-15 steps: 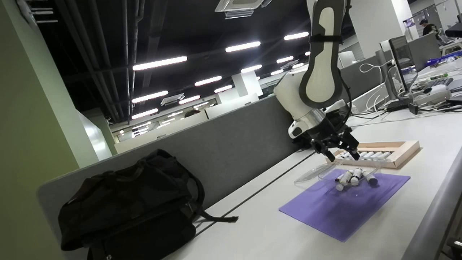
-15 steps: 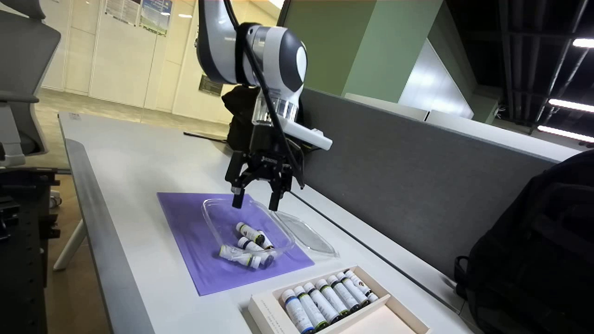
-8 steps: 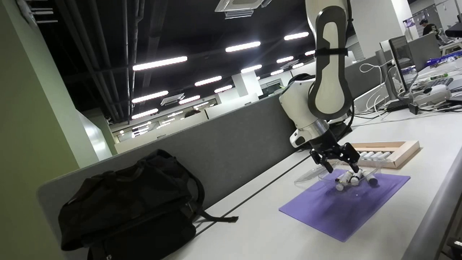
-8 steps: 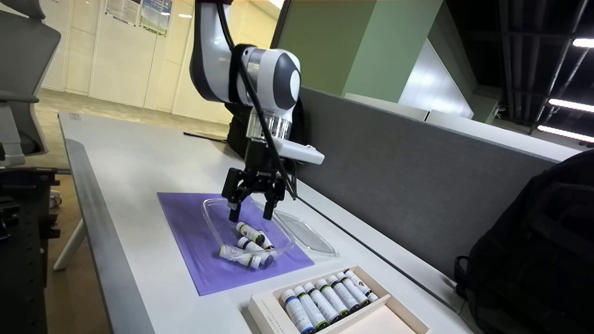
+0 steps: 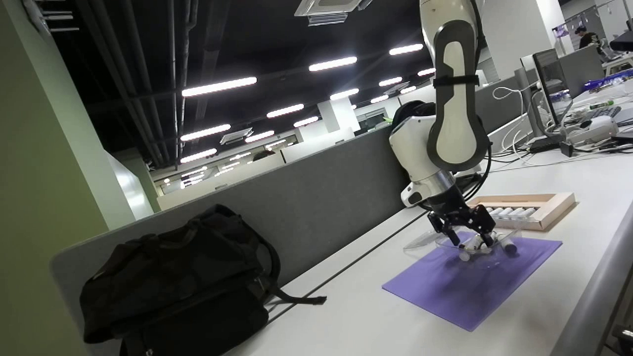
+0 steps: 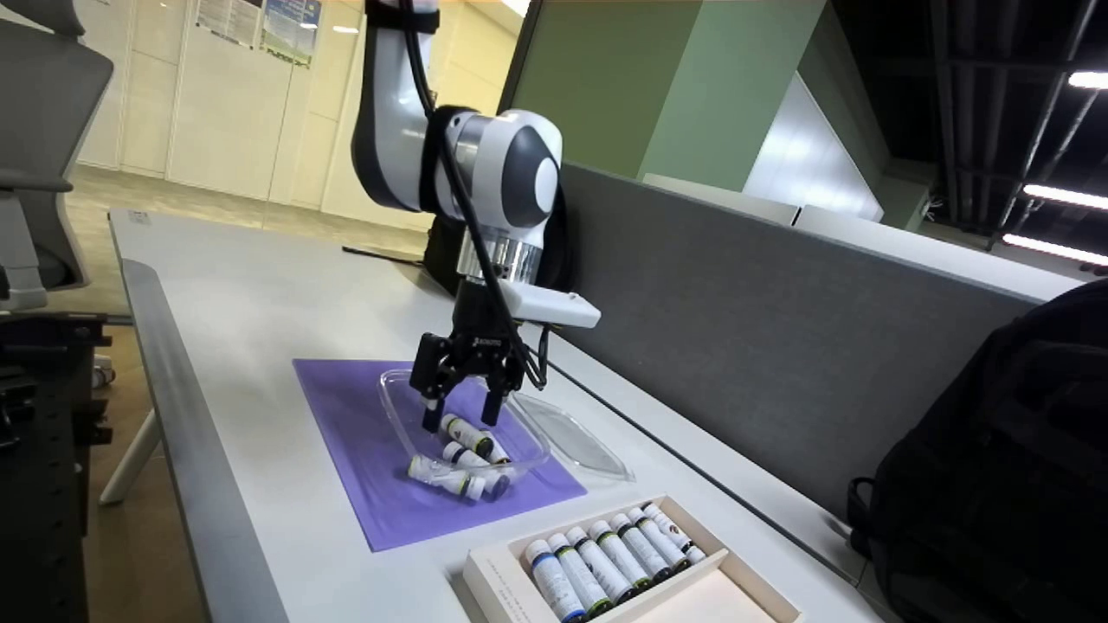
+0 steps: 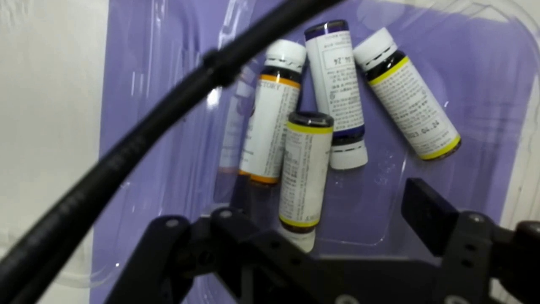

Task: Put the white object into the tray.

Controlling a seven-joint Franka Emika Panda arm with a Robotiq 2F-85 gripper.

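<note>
Item: jaws stood parted, grasping nothing. Four white-labelled bottles (image 7: 306,169) lay near them, in clear container (image 7: 358,211); tray (image 6: 710,597), well apart. Step, presumably: pick-up; next called for straddling one, closing.

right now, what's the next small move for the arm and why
Probably lower the open hand slightly around the nearest yellow-banded bottle: its capped end lies between the spread fingers, nothing looks gripped, and that white-labelled bottle is in the clear plastic container, not yet in the beige tray.
</note>
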